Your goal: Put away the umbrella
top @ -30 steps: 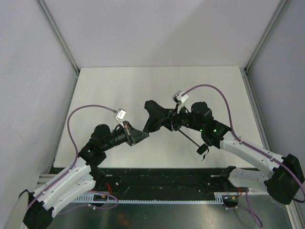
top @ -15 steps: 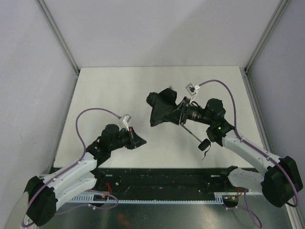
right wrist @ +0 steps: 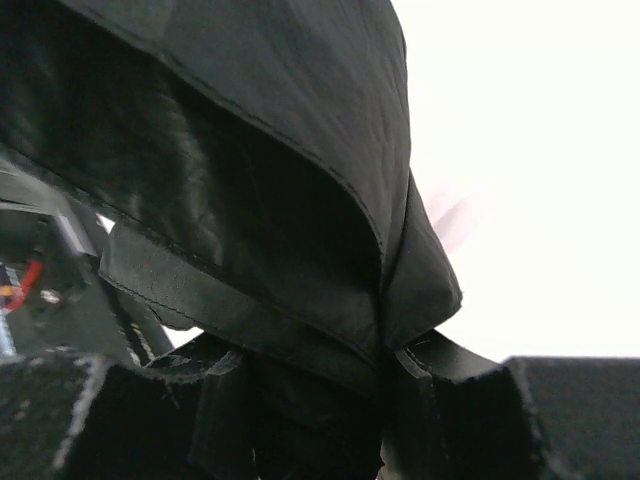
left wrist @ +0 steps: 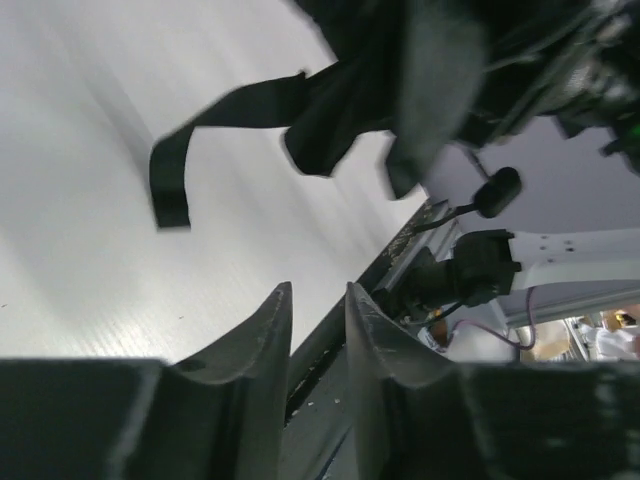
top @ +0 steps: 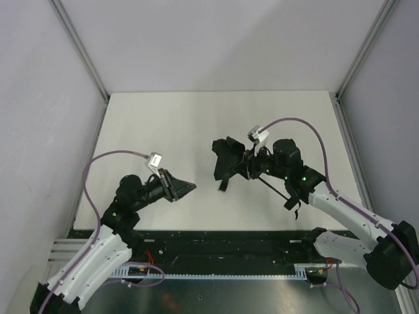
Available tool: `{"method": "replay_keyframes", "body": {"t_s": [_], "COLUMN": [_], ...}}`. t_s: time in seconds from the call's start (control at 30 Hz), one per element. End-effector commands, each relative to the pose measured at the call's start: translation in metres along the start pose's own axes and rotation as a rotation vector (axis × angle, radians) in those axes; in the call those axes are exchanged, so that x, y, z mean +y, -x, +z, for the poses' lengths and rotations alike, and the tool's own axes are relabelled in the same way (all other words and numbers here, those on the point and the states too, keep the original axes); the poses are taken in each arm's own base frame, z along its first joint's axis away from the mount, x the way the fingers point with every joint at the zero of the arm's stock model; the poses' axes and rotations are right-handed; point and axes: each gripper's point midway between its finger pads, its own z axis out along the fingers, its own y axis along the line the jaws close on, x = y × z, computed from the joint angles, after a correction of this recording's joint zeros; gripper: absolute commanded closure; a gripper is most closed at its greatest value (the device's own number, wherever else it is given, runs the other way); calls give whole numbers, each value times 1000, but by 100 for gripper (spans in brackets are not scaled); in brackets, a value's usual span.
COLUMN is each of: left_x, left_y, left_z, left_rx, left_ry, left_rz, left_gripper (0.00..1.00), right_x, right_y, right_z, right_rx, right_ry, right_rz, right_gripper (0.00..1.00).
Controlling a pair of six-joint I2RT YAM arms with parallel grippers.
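The umbrella is a bunched black canopy held above the middle of the table. Its thin shaft runs down-right to the small handle. My right gripper is shut on the canopy fabric, which fills the right wrist view, and the jaws are buried in its folds. My left gripper hovers to the left of the umbrella, apart from it, and points at it. Its fingers stand slightly open with nothing between them. In the left wrist view the canopy hangs ahead with a loose strap.
The white table is walled in by grey panels with metal posts at the back corners. A black rail runs along the near edge between the two arm bases.
My right arm has carried the umbrella to the right, away from the left gripper. The left gripper's fingers have parted a little and it has drawn back slightly.
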Motion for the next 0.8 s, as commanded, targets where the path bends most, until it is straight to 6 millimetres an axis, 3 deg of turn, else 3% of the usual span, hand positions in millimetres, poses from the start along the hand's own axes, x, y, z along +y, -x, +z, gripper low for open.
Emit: {"method": "replay_keyframes", "body": {"t_s": [0.0,0.17,0.23,0.3,0.47,0.63,0.77], "left_x": [-32,-39,-36,-29,-12,-14,-9], "left_y": [14,26,30,28,-4,-4,-1], "left_z": [-16,-18,-15,-9,6,17,24], "left_rx": [-17,-32,-33,-10,181,266,273], "left_ry": [-104,-99,-72,-33,62,85,75], "left_rz": [-18,-124,-229,-385,-831,-910,-757], "left_gripper": [59,25,20,20,26,29,33], "right_x": [-14,23,30,36,58,80,82], "right_y": [35,55,62,68,69,72,86], "right_z": [-8,-21,-29,-38,-55,-69,-66], "right_rx": [-54,-88,-95,-99,-81,-87,-110], "right_ry": [-80,144,207,270,441,591,609], "right_rz": [-131,-41,-7,14,4,-74,-56], "right_gripper": [100,100,100,100,100,100,100]}}
